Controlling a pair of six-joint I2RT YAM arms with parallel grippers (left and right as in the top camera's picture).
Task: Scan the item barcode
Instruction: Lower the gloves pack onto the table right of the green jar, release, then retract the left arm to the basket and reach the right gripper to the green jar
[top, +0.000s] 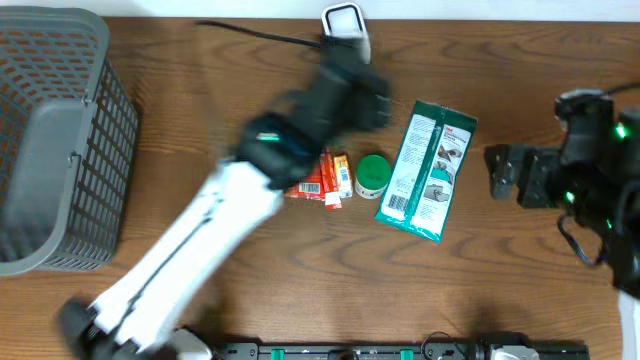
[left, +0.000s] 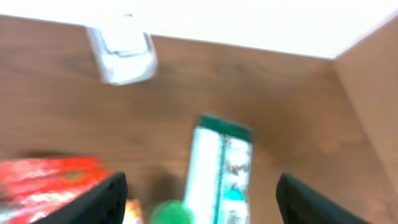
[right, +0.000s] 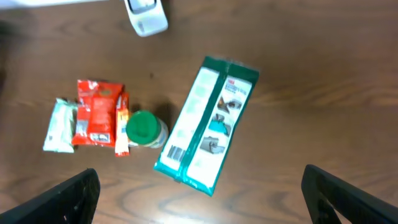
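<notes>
A grey plastic lattice basket (top: 60, 140) stands at the far left of the brown wooden bench (top: 200, 60), well apart from the goods, probably as the drop-off for scanned items.

The left arm reaches diagonally up the middle and is blurred in the overhead view. The left hand (left: 200, 180) hangs above the bench with its two dark fingers (left: 102, 199) spread wide and nothing between them. It grips nothing.

Ahead of it, at the back edge, stands the white barcode scanner (top: 343, 25). It is untouched and apart from all the goods.

Below the scanner lie some red foil packets (right: 96, 112), with a pale sachet (right: 59, 127) touching their left side. A small green-capped bottle (right: 142, 127) sits just beside them on the right.

Next comes the green and white flat plastic pack (top: 430, 170), lying slantwise on the bench. Its barcode label (right: 177, 152) faces up at the near end. That makes it the likeliest item to scan, though it would have to be lifted and turned toward the scanner first.

At the far right, the right hand (right: 200, 180) hovers clear of everything. Its fingers are fully apart and empty, apparently parked out of the way.
</notes>
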